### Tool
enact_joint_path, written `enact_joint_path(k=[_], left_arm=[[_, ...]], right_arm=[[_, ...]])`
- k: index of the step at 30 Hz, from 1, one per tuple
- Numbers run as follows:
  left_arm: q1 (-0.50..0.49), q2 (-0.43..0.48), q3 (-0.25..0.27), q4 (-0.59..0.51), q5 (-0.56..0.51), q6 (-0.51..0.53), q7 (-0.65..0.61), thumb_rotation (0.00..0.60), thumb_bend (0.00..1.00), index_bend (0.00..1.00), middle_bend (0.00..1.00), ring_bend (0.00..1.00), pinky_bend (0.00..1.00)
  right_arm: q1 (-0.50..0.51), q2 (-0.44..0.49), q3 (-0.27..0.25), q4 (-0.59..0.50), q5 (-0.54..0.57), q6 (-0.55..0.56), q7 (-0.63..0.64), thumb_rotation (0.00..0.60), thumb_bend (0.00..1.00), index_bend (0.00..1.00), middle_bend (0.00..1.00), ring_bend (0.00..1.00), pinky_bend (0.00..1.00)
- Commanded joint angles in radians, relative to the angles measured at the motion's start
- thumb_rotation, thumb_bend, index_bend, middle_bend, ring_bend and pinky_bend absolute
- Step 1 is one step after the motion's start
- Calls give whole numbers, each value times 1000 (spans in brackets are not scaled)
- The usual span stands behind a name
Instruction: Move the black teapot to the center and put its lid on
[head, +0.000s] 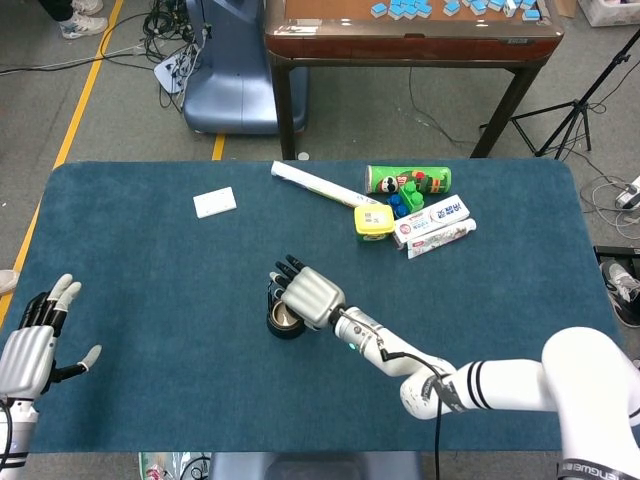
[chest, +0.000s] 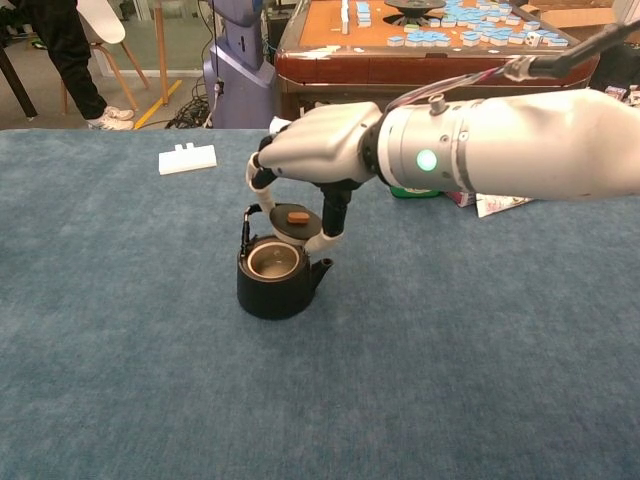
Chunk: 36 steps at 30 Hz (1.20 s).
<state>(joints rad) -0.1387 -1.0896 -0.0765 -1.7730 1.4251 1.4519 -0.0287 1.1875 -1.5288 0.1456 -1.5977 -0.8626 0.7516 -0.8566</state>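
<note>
Chest view: right hand (chest: 315, 145) holds lid (chest: 291, 220) above teapot (chest: 275, 275)

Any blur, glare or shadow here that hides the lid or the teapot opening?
Head view: sharp, evenly lit, but the right robot hand covers part of the black teapot, so the lid is hidden. Chest view: lid and teapot opening are crisp, no glare; only a soft shadow lies beside the pot, and the near forearm fills much of the frame.

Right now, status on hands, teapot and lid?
Right hand holds lid just above open teapot. Left hand open, idle. Upright handle beside lid.
</note>
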Motion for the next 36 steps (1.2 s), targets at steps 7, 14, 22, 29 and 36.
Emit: enact_joint_path(k=[7,14,22,29,36], left_arm=[[4,2,1,6,2,1,-12,600,246,0,0,0,0],[12,3,3,16,2,4,-26,600,246,0,0,0,0],[17,2,2,21,5,8,-35,600,246,0,0,0,0],[20,1,2,27,5,10,-39,600,246,0,0,0,0],[22,-1,1,34,6,11,-40,600,246,0,0,0,0]], right_arm=[[64,-81,-39,74,47,14,-53,600,302,488,140,0,0],[88,-112,-51,108,67,22,-52,600,303,488,140,0,0],[109,-125,-60,118,91,33,-58,600,302,466,129,0,0],[133,-131,-71,115,130,38,-78,600,303,311,104,0,0],[153,-123,-78,98,173,52,-94,600,310,161,77,0,0]])
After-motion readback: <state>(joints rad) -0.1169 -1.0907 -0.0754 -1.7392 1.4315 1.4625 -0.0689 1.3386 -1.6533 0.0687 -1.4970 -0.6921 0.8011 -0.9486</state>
